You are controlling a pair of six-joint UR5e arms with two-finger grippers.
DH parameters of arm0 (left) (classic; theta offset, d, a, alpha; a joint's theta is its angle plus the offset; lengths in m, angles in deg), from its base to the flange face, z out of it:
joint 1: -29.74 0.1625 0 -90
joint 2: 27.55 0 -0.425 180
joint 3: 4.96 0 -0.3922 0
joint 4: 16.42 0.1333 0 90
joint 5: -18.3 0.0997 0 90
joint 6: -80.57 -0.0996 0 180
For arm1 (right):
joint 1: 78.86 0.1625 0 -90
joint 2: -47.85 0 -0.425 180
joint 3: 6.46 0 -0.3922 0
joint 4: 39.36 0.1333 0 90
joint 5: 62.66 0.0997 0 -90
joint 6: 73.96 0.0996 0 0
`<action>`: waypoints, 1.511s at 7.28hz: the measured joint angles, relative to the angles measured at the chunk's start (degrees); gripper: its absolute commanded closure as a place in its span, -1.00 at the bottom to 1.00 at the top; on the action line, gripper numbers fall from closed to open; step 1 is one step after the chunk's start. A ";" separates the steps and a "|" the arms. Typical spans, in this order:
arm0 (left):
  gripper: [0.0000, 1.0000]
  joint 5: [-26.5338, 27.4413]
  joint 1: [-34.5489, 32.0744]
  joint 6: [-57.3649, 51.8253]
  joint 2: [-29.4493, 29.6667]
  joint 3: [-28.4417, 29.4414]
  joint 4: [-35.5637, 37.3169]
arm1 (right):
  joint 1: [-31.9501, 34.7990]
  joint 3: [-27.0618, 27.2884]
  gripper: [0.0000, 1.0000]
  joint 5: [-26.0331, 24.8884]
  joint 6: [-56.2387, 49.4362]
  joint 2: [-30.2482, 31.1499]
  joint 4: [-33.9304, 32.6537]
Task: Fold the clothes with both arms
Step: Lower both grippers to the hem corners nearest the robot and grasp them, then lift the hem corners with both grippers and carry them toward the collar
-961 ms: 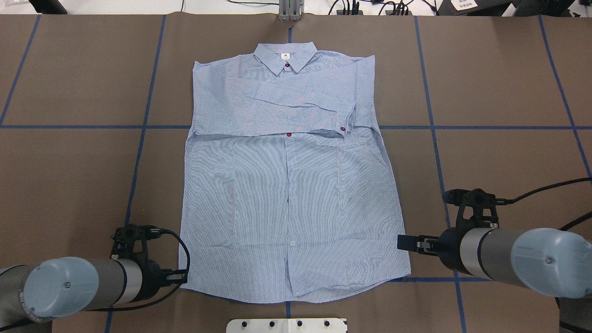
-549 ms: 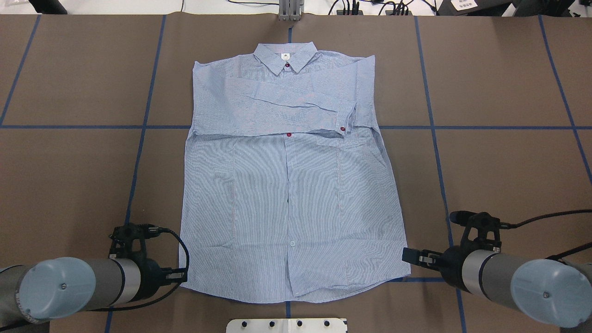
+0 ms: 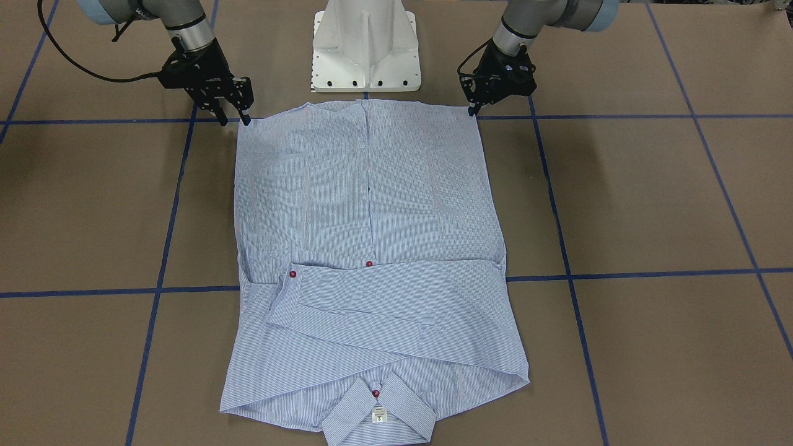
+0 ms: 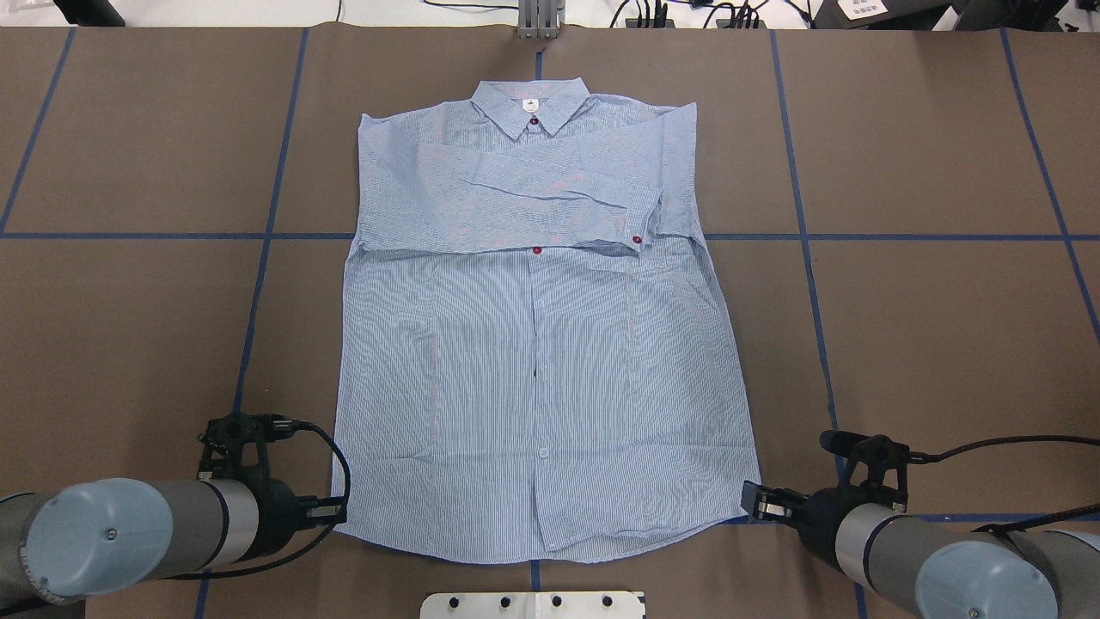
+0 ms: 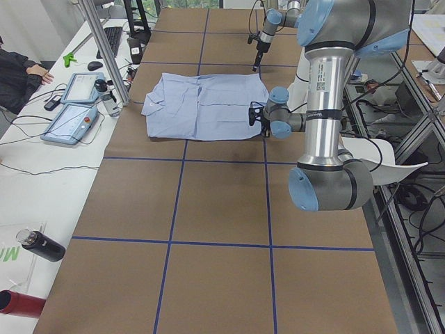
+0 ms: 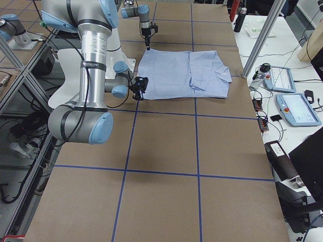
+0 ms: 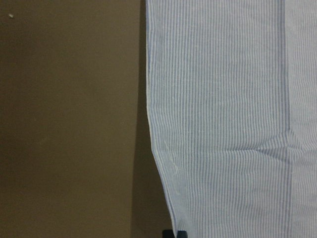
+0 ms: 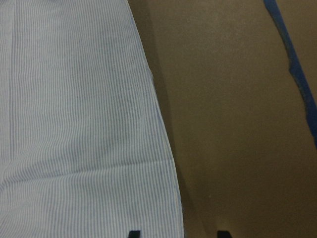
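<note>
ok so: one light blue-and-white finely striped long-sleeved button-up shirt [image 4: 533,361], flat and front up on the brown table [image 4: 129,344] with blue tape lines. It lies between the two grippers and stretches away from them. Each gripper sits at one bottom hem corner, and the collar [image 4: 533,107] is at the end far from both. Two sleeves [image 4: 550,198] are folded across the chest, well away from either gripper. I count three small red buttons [image 3: 369,264] and one white neck label [image 3: 379,417].

The black two-finger left gripper [image 4: 341,514] has its fingers squeezed together right at its hem corner. Its wrist cam shows the striped edge running into the tips, so it looks like it's pinching the shirt.

The black two-finger right gripper [image 4: 749,500] has its fingers spread. The shirt's side edge runs between the two tips and nothing is clamped.

One white pedestal base [image 3: 365,43] sits behind the hem, between the grippers.
</note>
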 measured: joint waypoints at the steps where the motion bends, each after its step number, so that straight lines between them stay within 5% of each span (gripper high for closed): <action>1: 1.00 0.01 0.00 0.00 0.02 -0.62 0.79 | -1.64 -0.22 -0.02 -2.00 1.03 -0.01 0.27; 5: 1.00 0.01 0.00 0.00 0.04 -1.03 1.47 | -4.17 -0.30 1.00 -4.79 2.39 -0.01 0.42; 11: 1.00 -1.03 -0.16 -0.16 -0.23 -4.66 3.69 | -3.79 5.61 1.00 -3.76 1.96 0.70 0.05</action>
